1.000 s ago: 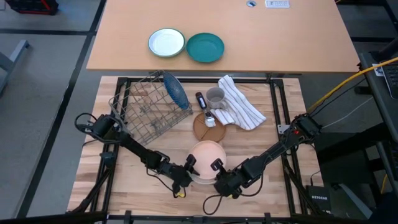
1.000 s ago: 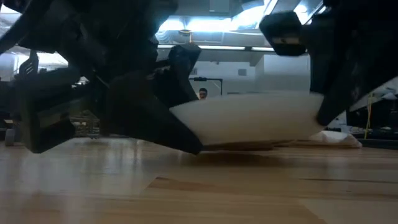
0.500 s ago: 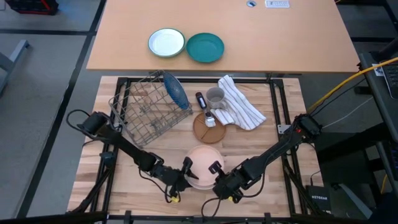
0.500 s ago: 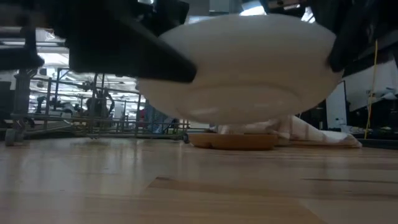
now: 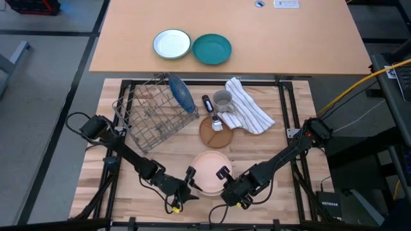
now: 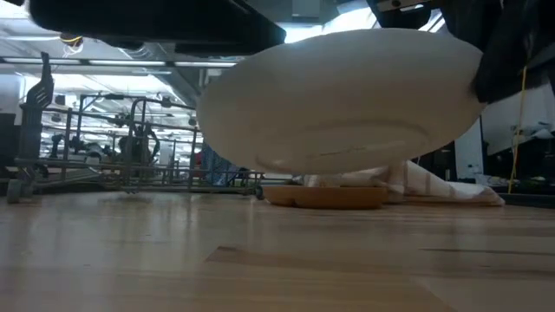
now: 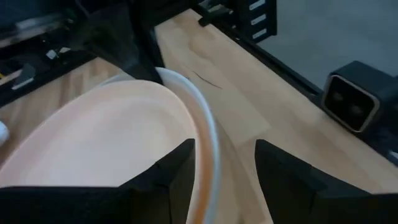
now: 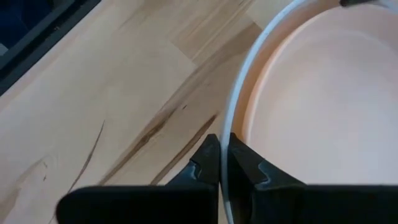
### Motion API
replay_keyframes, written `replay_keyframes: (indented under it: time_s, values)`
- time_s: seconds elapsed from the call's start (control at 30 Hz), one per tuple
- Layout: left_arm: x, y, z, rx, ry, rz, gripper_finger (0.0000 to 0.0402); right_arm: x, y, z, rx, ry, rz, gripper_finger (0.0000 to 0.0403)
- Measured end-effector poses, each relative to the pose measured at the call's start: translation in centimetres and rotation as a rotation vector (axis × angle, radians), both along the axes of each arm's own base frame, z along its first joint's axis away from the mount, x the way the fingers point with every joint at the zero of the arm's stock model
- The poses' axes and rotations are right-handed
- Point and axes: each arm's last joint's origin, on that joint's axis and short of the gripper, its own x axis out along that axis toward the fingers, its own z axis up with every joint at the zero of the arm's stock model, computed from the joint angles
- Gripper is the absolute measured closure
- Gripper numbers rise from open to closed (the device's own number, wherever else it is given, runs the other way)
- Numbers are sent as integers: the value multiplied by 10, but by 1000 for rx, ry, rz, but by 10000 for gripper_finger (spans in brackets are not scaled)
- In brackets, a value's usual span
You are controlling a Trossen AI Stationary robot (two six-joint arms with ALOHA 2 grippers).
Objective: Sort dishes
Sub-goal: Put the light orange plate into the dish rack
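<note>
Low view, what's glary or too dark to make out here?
Low view: the pink plate in the upper middle looks washed-out white, arm parts above it are black shapes, ceiling lights glare behind. High view: evenly lit, the plate reads plainly pink.

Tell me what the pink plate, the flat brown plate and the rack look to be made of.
Pink plate: likely glazed ceramic or melamine; smooth salmon face, white rim and underside with a soft sheen.
Brown plate: seemingly wood; matte, warm brown, with dividing lines across it.
Rack: metal wire; thin grey bars in an open grid.
</note>
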Motion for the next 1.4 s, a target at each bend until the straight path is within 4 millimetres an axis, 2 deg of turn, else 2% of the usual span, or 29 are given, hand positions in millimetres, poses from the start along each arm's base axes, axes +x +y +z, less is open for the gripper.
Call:
replay_keyframes:
  time_s: [0.3, 0.47, 0.57, 0.93, 1.4]
  values:
    - [-2, -2, 2, -45, 1, 36, 254, 0, 2, 0, 50, 23, -1, 393]
    - [-4, 0, 21, -64, -57, 27, 264, -1, 2, 0, 58, 29, 4, 391]
    - [-6, 4, 26, -12, -52, 14, 266, -1, 2, 0, 59, 28, 4, 392]
    - [-8, 23, 7, 116, 145, 57, 266, -1, 2, 0, 57, 32, 4, 391]
    - [-1, 41, 2, 164, 206, 30, 266, -1, 2, 0, 59, 29, 5, 389]
